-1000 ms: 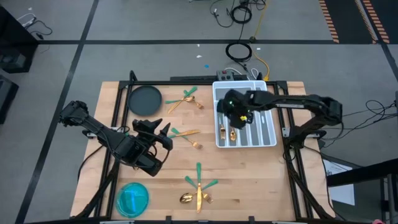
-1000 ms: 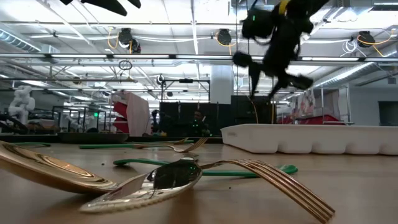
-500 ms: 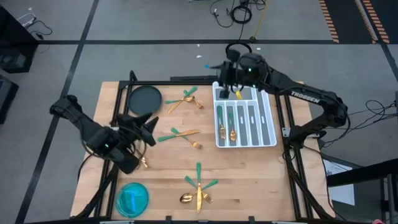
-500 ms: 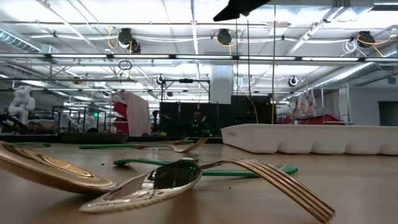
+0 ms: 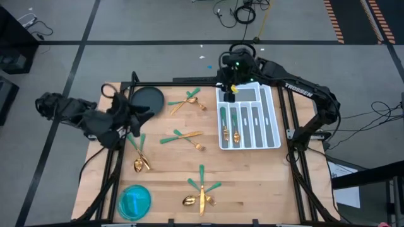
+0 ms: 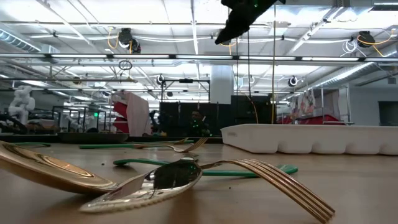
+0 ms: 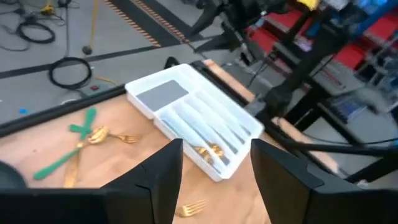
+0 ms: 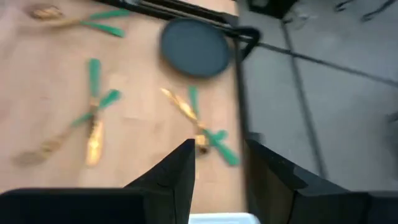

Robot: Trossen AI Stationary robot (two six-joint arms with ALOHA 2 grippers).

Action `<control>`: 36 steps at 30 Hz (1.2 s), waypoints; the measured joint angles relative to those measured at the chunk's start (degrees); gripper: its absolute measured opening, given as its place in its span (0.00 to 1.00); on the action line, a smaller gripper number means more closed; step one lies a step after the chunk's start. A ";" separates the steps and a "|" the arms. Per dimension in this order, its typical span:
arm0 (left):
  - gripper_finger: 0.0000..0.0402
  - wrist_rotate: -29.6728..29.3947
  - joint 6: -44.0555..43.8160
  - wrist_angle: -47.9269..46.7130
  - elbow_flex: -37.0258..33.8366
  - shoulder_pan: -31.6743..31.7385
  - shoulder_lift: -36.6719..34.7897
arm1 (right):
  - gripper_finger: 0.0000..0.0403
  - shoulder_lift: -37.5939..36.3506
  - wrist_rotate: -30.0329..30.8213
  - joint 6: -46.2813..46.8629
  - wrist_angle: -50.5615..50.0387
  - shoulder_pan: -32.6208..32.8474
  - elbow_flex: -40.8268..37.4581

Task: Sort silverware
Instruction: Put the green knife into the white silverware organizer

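A wooden table (image 5: 252, 183) stands on grey floor. Silverware (image 5: 201, 192) lies in four scattered groups between the grippers, more in the tray (image 5: 273, 129). Left gripper (image 7: 214, 165) gapes empty; right gripper (image 8: 217, 158) part-open, empty.

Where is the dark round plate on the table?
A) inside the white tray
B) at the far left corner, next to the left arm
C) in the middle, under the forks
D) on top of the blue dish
B: the dark round plate lies flat on the wood at the table's far left corner, apart from the white tray and the blue dish.
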 joint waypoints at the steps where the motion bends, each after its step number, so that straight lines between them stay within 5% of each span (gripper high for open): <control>1: 0.49 1.53 0.89 0.02 0.00 2.17 -0.05 | 0.32 0.56 1.49 -1.15 1.41 0.08 0.08; 9: 0.49 5.98 2.95 0.53 0.00 7.46 -0.26 | 0.32 15.58 -1.72 2.87 9.18 0.23 4.40; 25: 0.49 7.45 2.59 -2.26 0.00 7.42 -1.48 | 0.32 46.91 -7.78 6.98 -1.41 0.39 40.21; 36: 0.49 3.70 2.98 -4.77 0.00 7.71 -0.89 | 0.32 47.72 -11.60 16.06 -8.99 0.92 38.50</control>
